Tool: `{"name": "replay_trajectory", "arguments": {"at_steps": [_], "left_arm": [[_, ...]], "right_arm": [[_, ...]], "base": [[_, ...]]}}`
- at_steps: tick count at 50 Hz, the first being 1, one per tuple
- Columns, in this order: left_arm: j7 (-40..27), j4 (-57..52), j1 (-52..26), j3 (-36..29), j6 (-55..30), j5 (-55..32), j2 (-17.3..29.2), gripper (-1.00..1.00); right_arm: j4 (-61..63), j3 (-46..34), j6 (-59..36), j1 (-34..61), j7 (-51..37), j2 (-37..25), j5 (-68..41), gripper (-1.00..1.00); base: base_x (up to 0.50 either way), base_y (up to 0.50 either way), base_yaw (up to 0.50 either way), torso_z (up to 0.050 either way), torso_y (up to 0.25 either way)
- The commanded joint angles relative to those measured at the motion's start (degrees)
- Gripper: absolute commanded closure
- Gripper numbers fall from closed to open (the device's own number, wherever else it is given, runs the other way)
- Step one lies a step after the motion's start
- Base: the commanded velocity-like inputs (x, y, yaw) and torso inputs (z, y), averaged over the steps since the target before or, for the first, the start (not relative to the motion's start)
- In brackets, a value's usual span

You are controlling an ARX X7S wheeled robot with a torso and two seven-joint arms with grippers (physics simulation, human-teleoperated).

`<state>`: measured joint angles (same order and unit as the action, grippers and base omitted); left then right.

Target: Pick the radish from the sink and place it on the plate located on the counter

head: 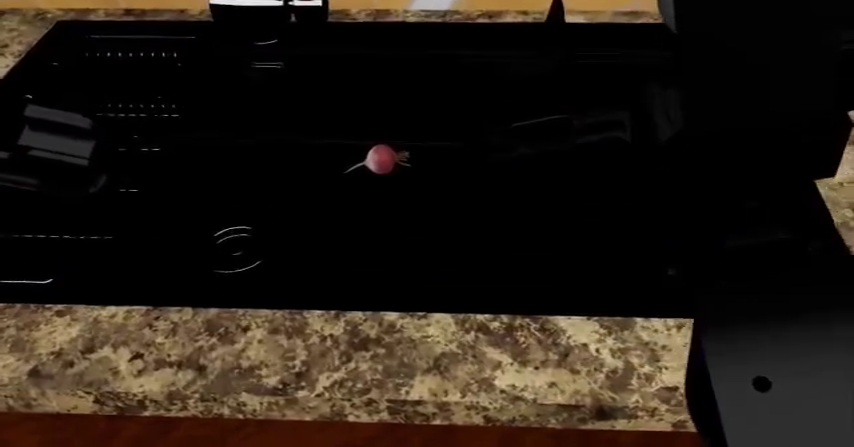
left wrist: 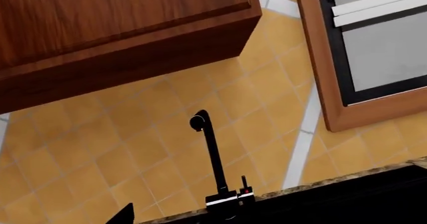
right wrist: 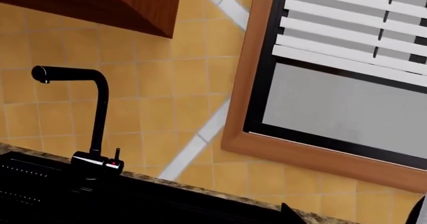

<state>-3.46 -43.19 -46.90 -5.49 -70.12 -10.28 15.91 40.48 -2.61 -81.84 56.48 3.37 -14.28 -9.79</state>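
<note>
The radish [head: 382,159], small and pink-red with a thin white tail, lies on the floor of the black sink [head: 534,257], about mid-basin. My left gripper [head: 51,149] hangs over the sink's left ridged part, well left of the radish. In its wrist view only one black fingertip [left wrist: 124,215] shows, far off centre. The right arm [head: 767,187] fills the head view's right side, and one right fingertip [head: 555,9] pokes up at the sink's back rim, also far off centre as a fingertip [right wrist: 291,214] in the right wrist view. Neither gripper holds anything. The plate is out of view.
A black faucet [left wrist: 212,154] stands at the sink's back rim, with its base [head: 251,3] left of centre. The speckled granite counter [head: 347,357] runs along the front. Behind are a yellow tiled wall, a wood cabinet [left wrist: 120,28] and a wood-framed window [right wrist: 347,98].
</note>
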Motion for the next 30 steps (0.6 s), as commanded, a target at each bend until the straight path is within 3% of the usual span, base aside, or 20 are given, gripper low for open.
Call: {"name": "replay_trajectory", "arguments": {"at_steps": [1,22,30], "left_arm": [[-0.24,0.66,-0.19,0.07,0.31,-0.07,0.15,-1.0],[-0.71,1.13,0.14,-0.45,0.54,-0.33,0.36,-1.0],[-0.34,1.36,0.01,0.99,-0.39,-1.39,-0.4,-1.0]], "right_arm": [[-0.11,-0.31,0.16,0.15,-0.24,-0.21,-0.25,-1.0],[-0.34,-0.25,-0.09,0.1,-0.54,-0.09,-0.91,-1.0],[-0.41,-0.15,0.02,0.13,-0.6,-0.04,-1.18,-1.0]], "base": [[0.44,0.26,0.0,0.0,0.0],[0.46,0.06,0.0,0.0,0.001],[0.07,0.0,0.0,0.0,0.0]]}}
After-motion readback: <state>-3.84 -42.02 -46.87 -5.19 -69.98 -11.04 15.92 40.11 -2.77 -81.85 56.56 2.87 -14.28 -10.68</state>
